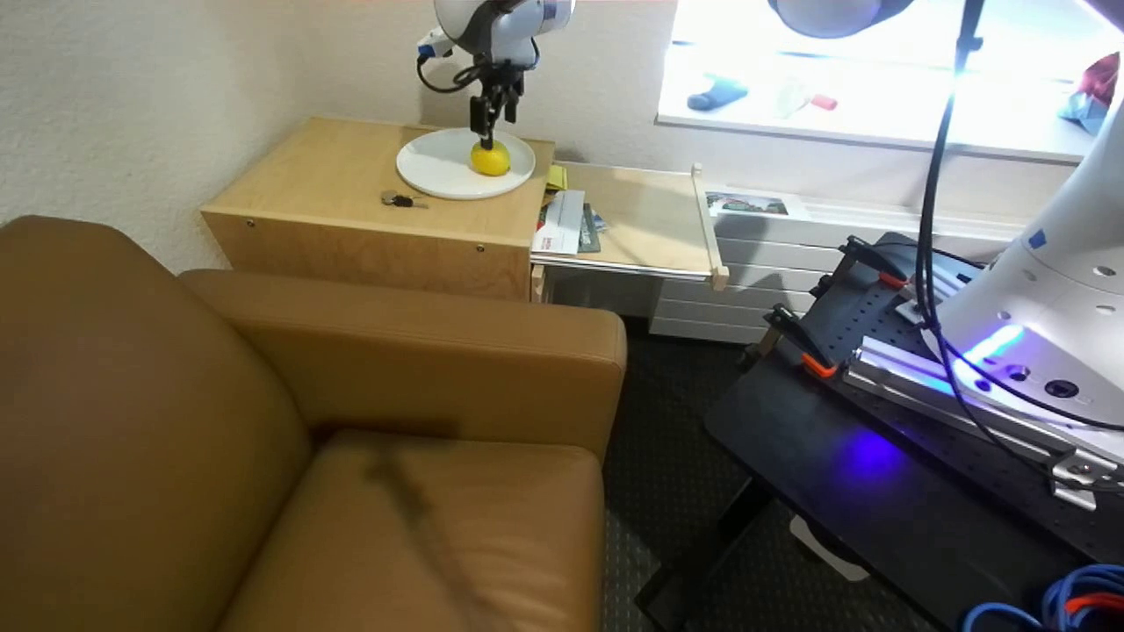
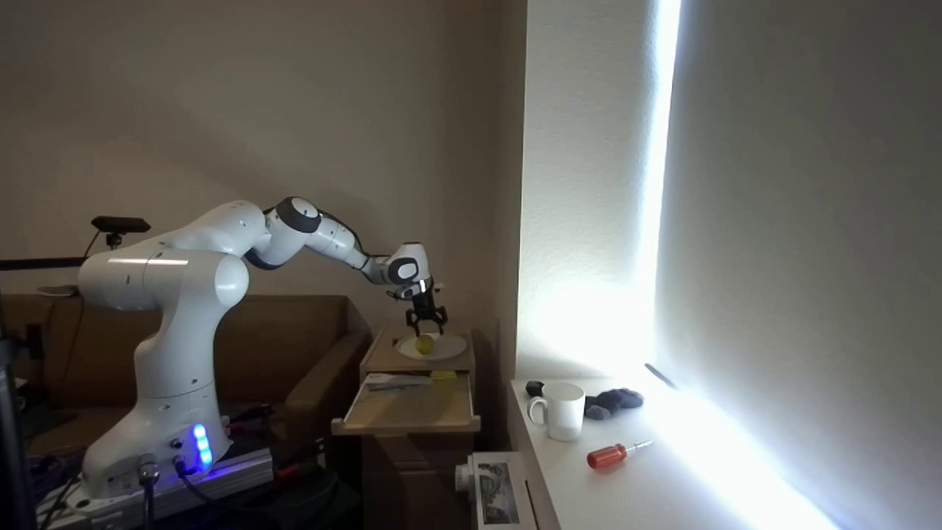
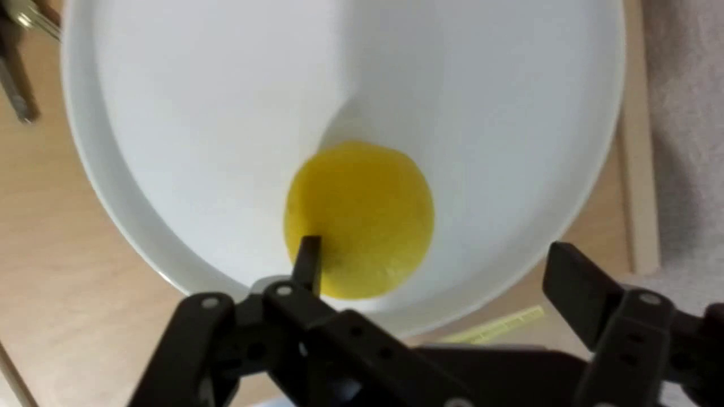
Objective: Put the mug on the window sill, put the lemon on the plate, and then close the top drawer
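Lemon [image 3: 362,217] on plate [image 3: 198,113], gripper [image 3: 435,247] w/ jaws wide, mug [image 2: 565,414] on sill [image 2: 596,500], ext. view only

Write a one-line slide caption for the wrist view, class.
A lemon on a white plate beneath the open hand, keys nearby.

Plate [image 3: 186,85]: cut off by the wrist view's top edge; rim partly covered by the hand [image 3: 434,251]. Lemon [image 3: 362,209], on the plate: edge behind a fingertip [image 3: 308,263]; contact unclear. Keys [image 3: 21,16] beside the plate: cropped at that view's corner, blurred. Papers [image 1: 560,224] in the drawer [image 1: 650,211], lower than the plate: print too small to read. Mug [image 1: 792,96], well apart from the plate: washed out by glare in an exterior view.
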